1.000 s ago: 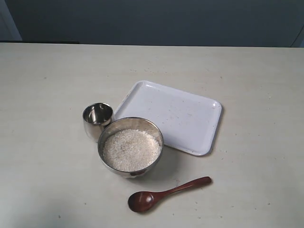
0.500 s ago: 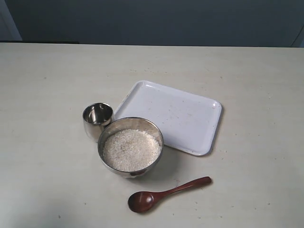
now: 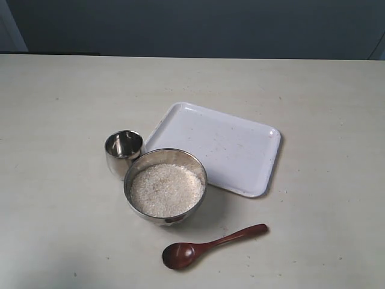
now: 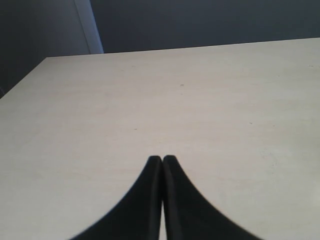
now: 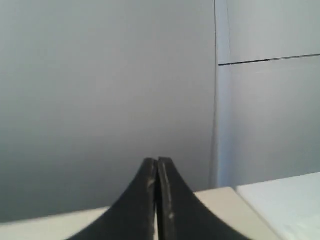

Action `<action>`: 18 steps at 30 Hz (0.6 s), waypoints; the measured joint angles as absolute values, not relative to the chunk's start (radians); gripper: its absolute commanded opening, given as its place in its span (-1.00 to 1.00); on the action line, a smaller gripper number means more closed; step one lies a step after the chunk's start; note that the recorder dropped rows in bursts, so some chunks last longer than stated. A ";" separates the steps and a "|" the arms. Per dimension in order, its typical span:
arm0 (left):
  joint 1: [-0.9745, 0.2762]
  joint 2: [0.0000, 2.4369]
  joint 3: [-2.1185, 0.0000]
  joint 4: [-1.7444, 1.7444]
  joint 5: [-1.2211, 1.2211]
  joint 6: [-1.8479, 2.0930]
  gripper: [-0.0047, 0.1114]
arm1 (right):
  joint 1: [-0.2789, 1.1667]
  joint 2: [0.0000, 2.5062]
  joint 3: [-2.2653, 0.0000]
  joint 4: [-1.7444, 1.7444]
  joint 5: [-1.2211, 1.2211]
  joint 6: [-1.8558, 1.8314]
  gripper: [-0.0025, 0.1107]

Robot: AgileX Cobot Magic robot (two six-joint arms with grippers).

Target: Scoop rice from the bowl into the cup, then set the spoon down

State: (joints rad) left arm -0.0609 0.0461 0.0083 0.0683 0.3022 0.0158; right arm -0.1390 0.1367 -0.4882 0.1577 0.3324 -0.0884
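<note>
Left gripper (image 4: pixel 161 159): jaws pressed together, nothing held. Looks out over bare table (image 4: pixel 150 100) only, with none of the task's things in the left wrist view. Absent from the exterior view, so exact offset to the objects not determinable.

Left of centre: cup (image 3: pixel 124 146), upright, no rice visible inside, just beside the bowl (image 3: pixel 163 219) on its far-left side. Touching or not: cannot tell. Bowl near centre, holding the rice (image 3: pixel 165 189) to a level a little below the rim.

Right of and beyond the bowl: white tray (image 3: pixel 240 150), bare, one corner tucked behind the bowl's rim.

Near edge of the table, in front of the bowl: spoon (image 3: pixel 204 245), flat on the surface, hollow of the head up, apart from the bowl. Long axis running left to right with a slight tilt: head at the left and nearer, handle tip at the right and slightly farther. Most of the handle on the right half of the scene.

Right gripper (image 5: pixel 157 160): jaws pressed together, nothing held. Aimed at a grey wall above the table's edge. Spoon not in the right wrist view.

Step in hand, as judged: pickup of the spoon, not yet begun. Right arm judged the better placed, given the handle tip's direction toward its side. Calls for opening the jaws, descending toward the near right, and closing with the grip set crosswise to the left-right axis. Thin handle lying flat: risk of a slip over it or a push away.
</note>
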 measured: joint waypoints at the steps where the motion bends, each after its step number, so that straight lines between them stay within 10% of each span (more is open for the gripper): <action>1: -0.061 0.046 0.008 0.068 0.302 0.016 -0.91 | -0.139 0.179 -0.544 0.107 0.400 -0.118 -0.97; 18: -0.061 0.046 0.008 0.068 0.302 0.016 -0.91 | 0.141 0.822 -1.072 -0.045 0.931 -0.392 -0.97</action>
State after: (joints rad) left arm -0.0609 0.0461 0.0083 0.0683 0.3022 0.0158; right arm 0.1409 0.8221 -1.0718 -0.0451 0.9311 -0.3918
